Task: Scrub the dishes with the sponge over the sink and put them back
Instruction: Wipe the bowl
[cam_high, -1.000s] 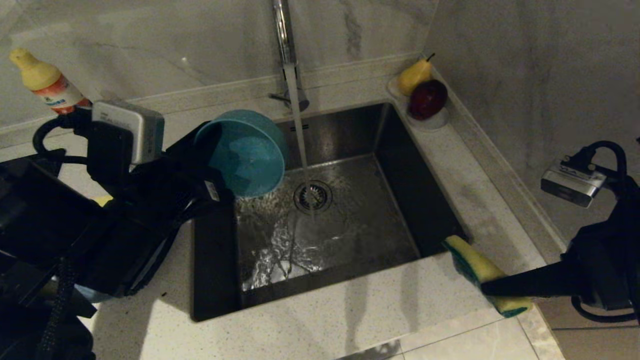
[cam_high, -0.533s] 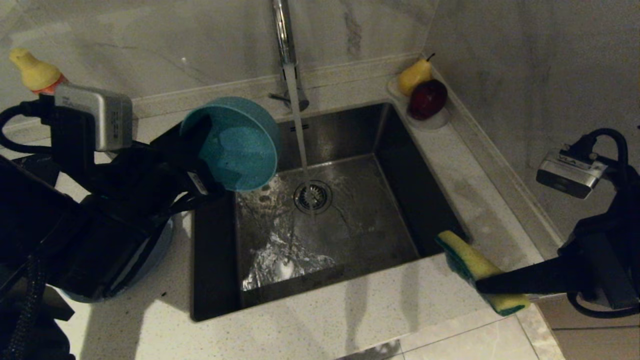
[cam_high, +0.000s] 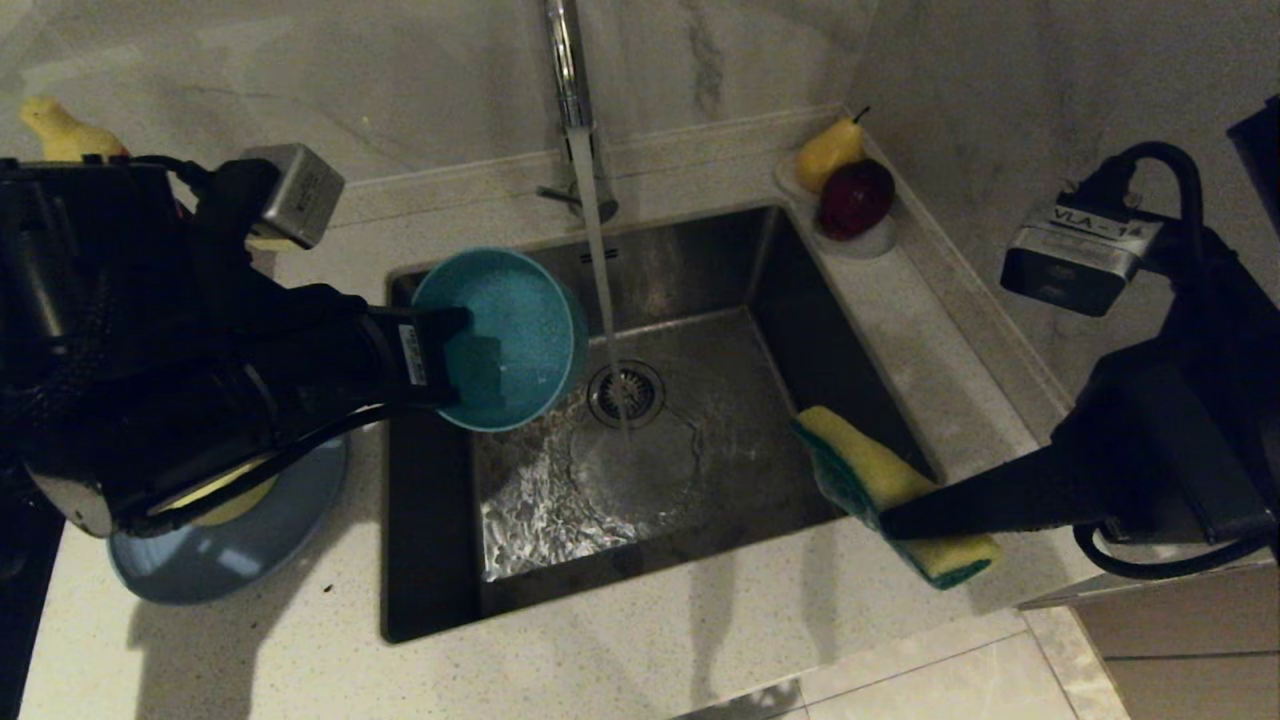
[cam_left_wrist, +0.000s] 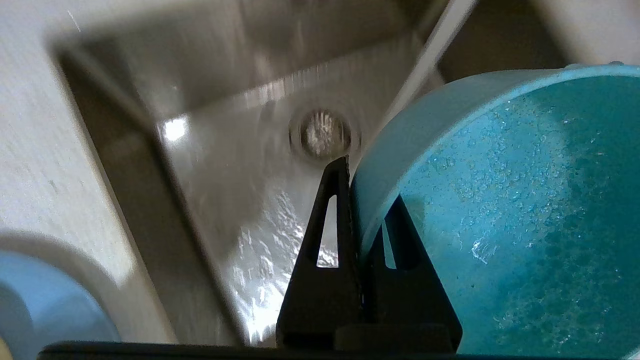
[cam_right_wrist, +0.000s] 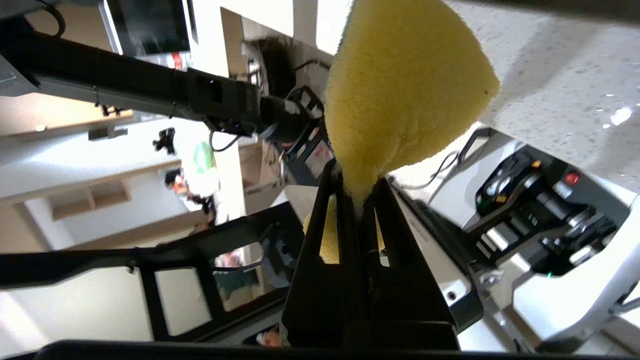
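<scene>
Now, at the near right corner of the sink (cam_high: 800, 290), the right gripper (cam_high: 885, 522) is pinching the sponge (cam_high: 880, 480) tightly between its two fingers; the sponge is hanging over the sink's right rim, its yellow side facing up and its green side facing down. In the right wrist view the sponge (cam_right_wrist: 400, 85) is bulging out beyond the closed fingertips.

On the bench (cam_high: 620, 650), beside the left edge of the sink, the light-blue plate (cam_high: 240, 545) is lying, and something pale yellow is sitting on it, mostly hidden under the left arm.

Farther in, the left gripper (cam_high: 455, 325) is holding the teal bowl (cam_high: 510, 335) by its rim, one finger inside and one outside, jaws closed on the thin wall. The bowl is tilting over the sink's left part, just beside the water stream (cam_high: 600, 260), its wet inside facing up.

Water is running from the tap (cam_high: 565, 60) onto the drain strainer (cam_high: 626, 392). At the far right corner of the bench, a pear (cam_high: 828, 150) and a dark red fruit (cam_high: 856, 197) are resting on a small white dish (cam_high: 868, 240).
</scene>
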